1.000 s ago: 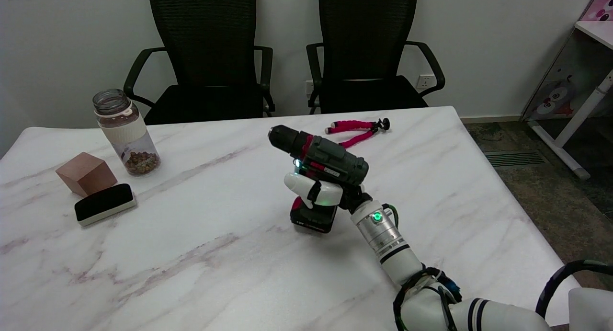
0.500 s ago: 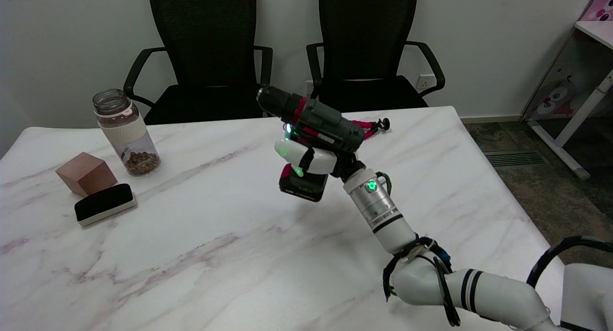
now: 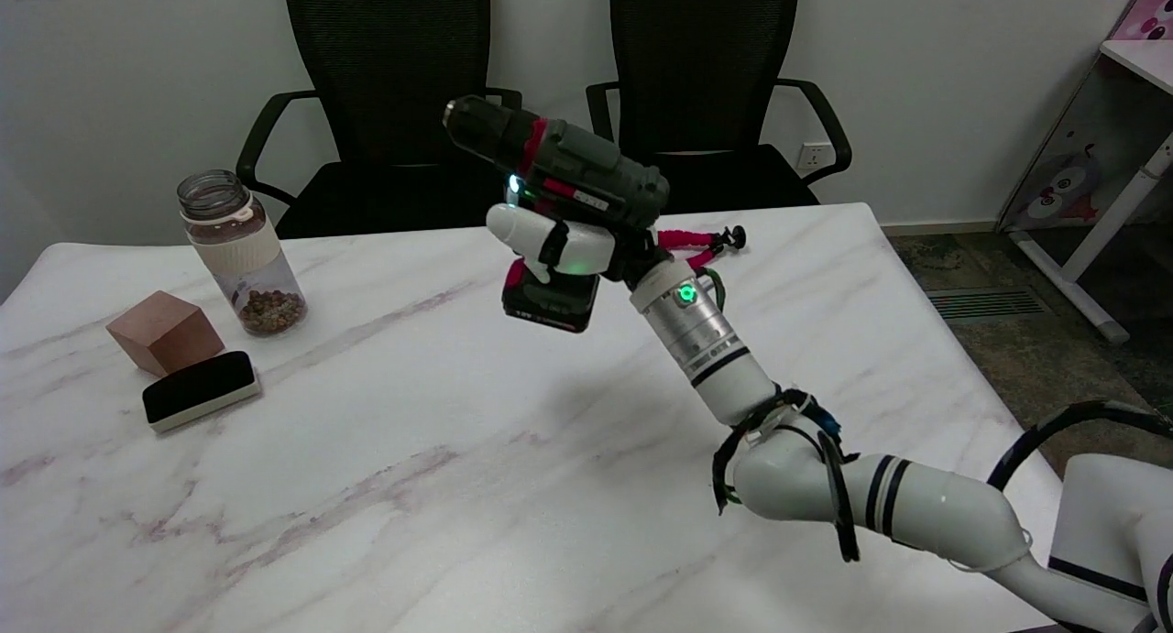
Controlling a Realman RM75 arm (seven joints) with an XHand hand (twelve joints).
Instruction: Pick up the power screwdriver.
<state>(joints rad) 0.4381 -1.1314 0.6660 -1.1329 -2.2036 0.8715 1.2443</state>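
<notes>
Head view looks down across a white marbled table, with two black chairs pushed up at its far edge. From the lower right the white right arm reaches up and over the table's middle. Its right hand grips the handle of the screwdriver, white fingers wrapped around the grip just under the body. The screwdriver hangs in the air, well clear of the table, its dark chuck pointing up and to the left, its red-and-black battery pack below the hand; a small light glows near the trigger, and a green light shows on the wrist. A faint shadow lies on the marble beneath.

At the table's left stands a clear jar, upright, closed with a grey lid, with a pale band round its upper half and a shallow layer of small brown bits at the bottom. Near it, to the left and closer, sits a brown block, and just beside the block lies a black-topped eraser on a white base. At the far side, a small tripod with red bendy legs lies flat, partly hidden behind the wrist. All of these are well apart from the screwdriver.
</notes>
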